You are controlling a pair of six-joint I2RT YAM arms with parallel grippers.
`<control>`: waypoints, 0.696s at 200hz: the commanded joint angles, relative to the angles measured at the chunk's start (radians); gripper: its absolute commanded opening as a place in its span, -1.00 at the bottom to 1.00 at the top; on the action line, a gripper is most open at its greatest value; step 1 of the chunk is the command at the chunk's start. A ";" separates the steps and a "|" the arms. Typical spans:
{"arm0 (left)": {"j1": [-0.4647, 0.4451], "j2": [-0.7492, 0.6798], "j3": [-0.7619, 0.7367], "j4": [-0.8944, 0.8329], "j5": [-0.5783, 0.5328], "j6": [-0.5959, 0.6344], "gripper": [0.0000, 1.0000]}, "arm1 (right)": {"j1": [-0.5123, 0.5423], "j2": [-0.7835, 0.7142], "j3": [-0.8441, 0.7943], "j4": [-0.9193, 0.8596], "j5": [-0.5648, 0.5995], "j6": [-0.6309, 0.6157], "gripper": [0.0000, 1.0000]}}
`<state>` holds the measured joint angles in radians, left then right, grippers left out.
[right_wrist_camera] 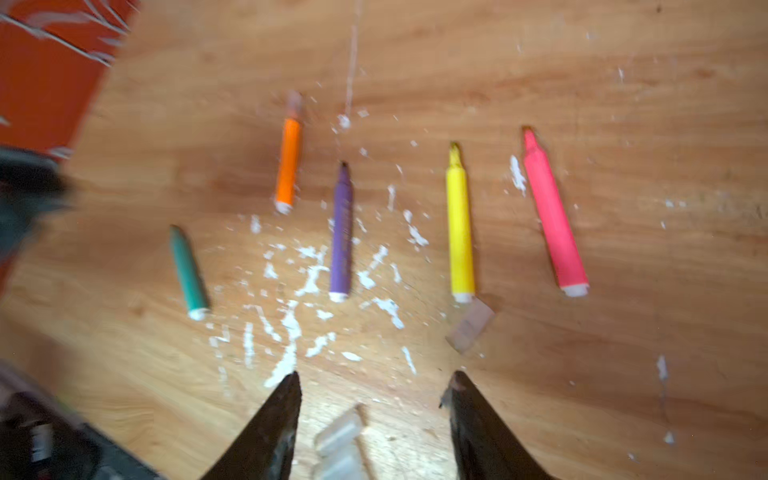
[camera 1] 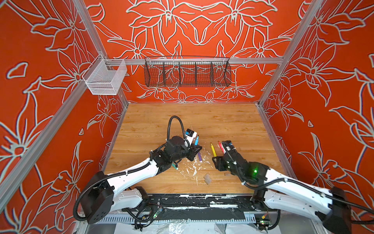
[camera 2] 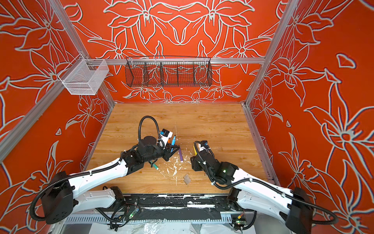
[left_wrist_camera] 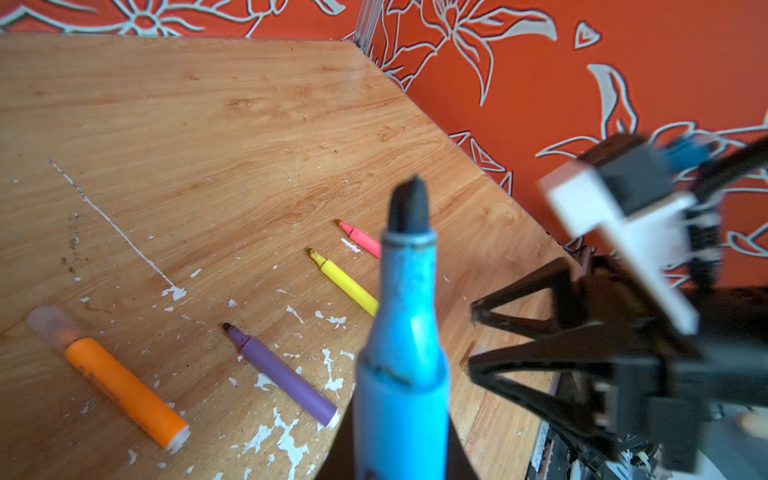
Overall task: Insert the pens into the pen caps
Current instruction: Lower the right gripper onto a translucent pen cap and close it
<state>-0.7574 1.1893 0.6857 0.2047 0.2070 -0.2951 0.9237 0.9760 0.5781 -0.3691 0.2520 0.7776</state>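
Pen caps [right_wrist_camera: 338,440] lie on the table, not between the right gripper's [right_wrist_camera: 375,376] jaws (spread apart).

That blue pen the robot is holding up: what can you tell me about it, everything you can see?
The blue pen is a slim marker with a bright blue, plastic-looking barrel, a narrower collar smudged with dark ink, and a dark pointed tip that is bare, with no cap on it. It is lifted off the table, gripped low on the barrel by the left end effector, which is shut on it. The tip points away from the end effector. Its lower end is hidden. Nothing else touches it.
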 commanded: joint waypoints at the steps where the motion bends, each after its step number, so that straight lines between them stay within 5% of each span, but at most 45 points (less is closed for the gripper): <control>1: 0.002 -0.018 -0.015 0.035 0.020 0.021 -1.00 | -0.042 0.094 0.040 -0.049 -0.007 -0.004 0.10; 38: 0.003 -0.003 0.001 0.026 0.057 0.033 -1.00 | -0.102 0.139 0.020 -0.010 0.002 -0.015 0.16; 68: 0.001 0.010 0.004 0.037 0.076 0.030 -1.00 | -0.181 0.212 0.015 0.052 -0.098 -0.041 0.13; 139: 0.002 0.047 0.026 0.027 0.112 0.029 -1.00 | -0.188 0.435 0.094 0.086 -0.128 -0.060 -0.04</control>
<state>-0.7574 1.2274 0.6861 0.2146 0.2905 -0.2806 0.7383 1.3670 0.6300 -0.2848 0.1280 0.7280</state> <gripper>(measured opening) 0.152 0.496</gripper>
